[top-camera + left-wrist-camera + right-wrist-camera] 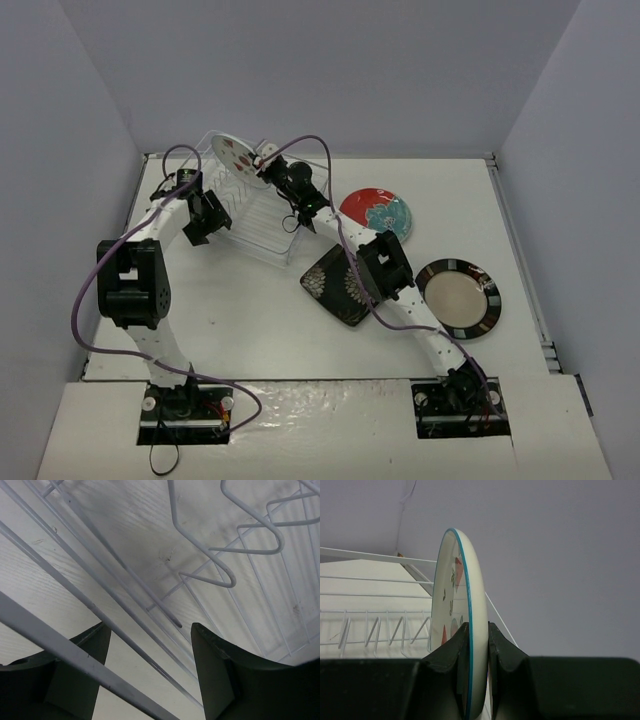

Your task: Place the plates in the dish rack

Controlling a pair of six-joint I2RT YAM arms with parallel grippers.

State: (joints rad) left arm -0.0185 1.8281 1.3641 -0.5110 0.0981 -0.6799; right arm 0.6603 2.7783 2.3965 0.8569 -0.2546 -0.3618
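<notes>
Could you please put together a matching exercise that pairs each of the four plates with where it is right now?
1. white plate
2. red plate
3. black plate
4. rimmed plate

A. farthest right on the table
B. clamped in the right gripper, over the rack
C. by the rack's near right corner, partly under the right arm
D. flat, farthest back of the loose plates

Pairs: 1-B, 2-D, 3-C, 4-A
</notes>
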